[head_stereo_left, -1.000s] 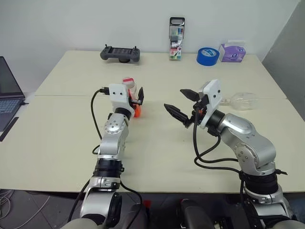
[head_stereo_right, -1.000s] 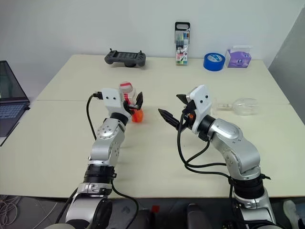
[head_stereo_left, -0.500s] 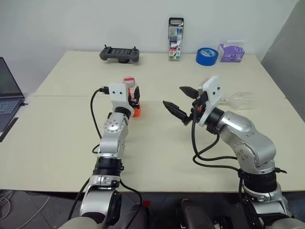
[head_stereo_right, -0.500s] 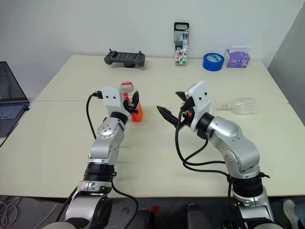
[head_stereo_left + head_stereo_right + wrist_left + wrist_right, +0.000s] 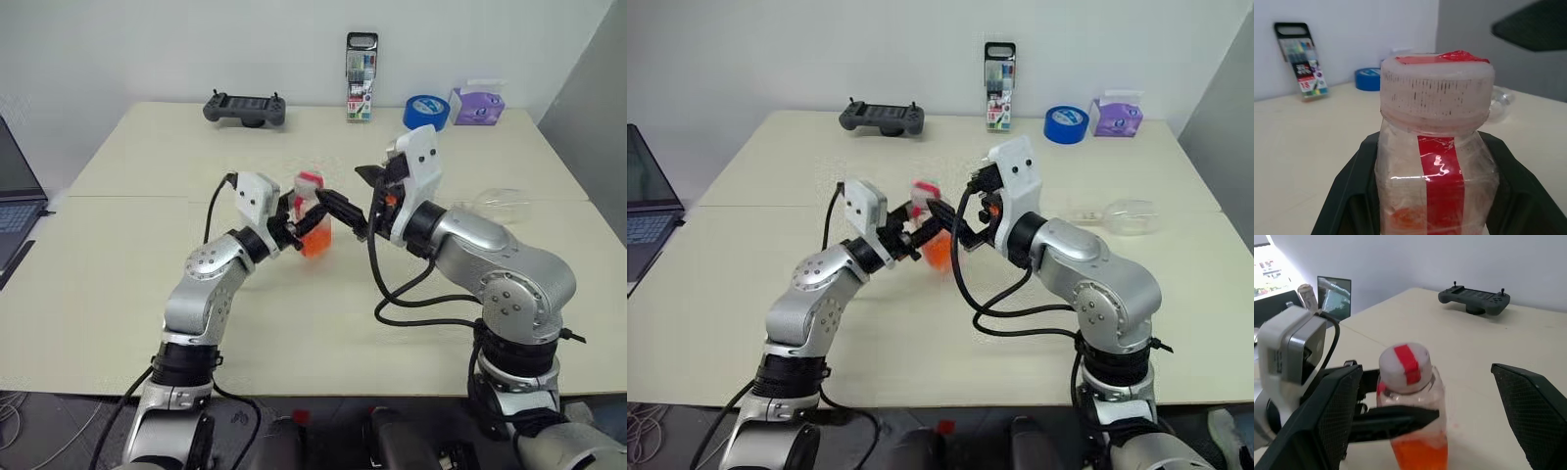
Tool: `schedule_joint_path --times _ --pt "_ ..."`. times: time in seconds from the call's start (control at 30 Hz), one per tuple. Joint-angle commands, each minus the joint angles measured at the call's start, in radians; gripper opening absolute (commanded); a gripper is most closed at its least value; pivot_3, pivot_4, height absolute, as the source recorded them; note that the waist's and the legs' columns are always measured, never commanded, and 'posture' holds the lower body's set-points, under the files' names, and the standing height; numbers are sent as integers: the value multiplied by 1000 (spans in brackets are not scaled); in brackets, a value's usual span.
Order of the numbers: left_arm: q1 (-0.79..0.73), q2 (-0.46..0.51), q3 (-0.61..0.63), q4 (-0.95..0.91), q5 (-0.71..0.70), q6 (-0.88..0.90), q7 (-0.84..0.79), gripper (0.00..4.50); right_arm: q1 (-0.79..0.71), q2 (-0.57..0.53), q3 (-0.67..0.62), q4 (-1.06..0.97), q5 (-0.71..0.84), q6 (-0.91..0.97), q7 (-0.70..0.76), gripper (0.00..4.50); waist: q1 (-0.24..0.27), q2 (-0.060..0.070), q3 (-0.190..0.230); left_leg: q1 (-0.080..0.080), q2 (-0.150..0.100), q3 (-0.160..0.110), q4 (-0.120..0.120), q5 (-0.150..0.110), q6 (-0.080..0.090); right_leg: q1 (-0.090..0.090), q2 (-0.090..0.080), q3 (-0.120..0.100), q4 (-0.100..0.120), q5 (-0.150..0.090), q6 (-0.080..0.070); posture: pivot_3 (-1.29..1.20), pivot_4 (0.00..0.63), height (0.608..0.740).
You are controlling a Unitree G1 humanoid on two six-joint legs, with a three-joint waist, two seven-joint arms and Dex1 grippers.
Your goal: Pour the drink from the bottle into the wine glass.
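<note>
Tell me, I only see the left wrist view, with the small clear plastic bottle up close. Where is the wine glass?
Observer: The clear stemmed wine glass lies on its side on the beige table, to the robot's right.
Operator: Is the other hand close?
Observer: Yes. The right gripper is open, right by the bottle's red-and-white cap.
Operator: How much drink is there?
Observer: The orange-red drink fills just the bottle's lower part.
</note>
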Motion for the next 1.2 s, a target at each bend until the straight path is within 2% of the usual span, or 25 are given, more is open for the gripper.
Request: schedule_joint_path --times 0.03,0.3,0.57,0.67,0.87,0.9,0.93,1.0,1.07,1.1,1.13,1.2 --pt "-4 -1 -11 -68 -14 -8 -18 2108 13 17 7 -55 15 17 -21 4500 0 0 0 0 0 0 0 0 0 0 0 0 0 0 0 0 150 740" --pt "4 -15 -37 -77 -30 -22 -70 2108 34 66 45 -65 -4 67 -77 4500 0 0 0 0 0 0 0 0 0 0 0 0 0 0 0 0 150 740" --pt "25 -8 -30 -96 -55 -26 -129 2108 48 51 66 -75 -38 74 -107 4500 0 0 0 0 0 0 0 0 0 0 0 0 0 0 0 0 150 740" --pt "29 -5 -40 -101 -53 -24 -148 2108 51 52 64 -77 -52 71 -117 3923 0 0 0 0 0 0 0 0 0 0 0 0 0 0 0 0 150 740" --pt "33 -5 -50 -103 -52 -23 -158 2107 60 32 64 -98 -53 96 -111 1929 -1 0 0 0 0 0 0 0 0 0 0 0 0 0 0 0 150 740" --pt "32 -2 -54 -104 -54 -24 -165 2107 62 20 63 -100 -50 96 -101 1887 0 0 0 0 0 0 0 0 0 0 0 0 0 0 0 0 150 740" --pt "30 2 -57 -105 -56 -24 -176 2107 60 1 58 -100 -42 91 -78 1888 0 0 0 0 0 0 0 0 0 0 0 0 -1 0 0 0 150 740" --pt "24 9 -62 -108 -71 -16 -198 2107 54 -92 52 -102 9 40 60 1888 -1 0 0 0 0 0 0 0 0 0 0 0 -1 0 0 0 150 740" --pt "13 19 -69 -116 -97 8 -236 2107 59 -194 -5 -96 161 -2 299 1888 1 0 1 0 -1 0 0 0 0 1 1 -1 -1 0 0 0 150 740" --pt "9 22 -73 -118 -104 17 -248 2105 62 -224 -25 -89 212 -13 369 1888 2 0 2 0 -1 0 0 0 0 1 3 -2 -2 0 0 0 150 740" --pt "6 29 -85 -126 -110 27 -268 2104 71 -303 -30 -88 279 -33 519 1888 1 0 2 0 -1 0 0 0 1 2 4 -3 -4 0 0 0 150 740" --pt "4 36 -98 -139 -124 45 -290 2103 81 -431 -13 -68 330 -85 743 1888 3 3 4 0 -1 1 0 -1 1 3 4 -3 -6 0 0 0 150 740"
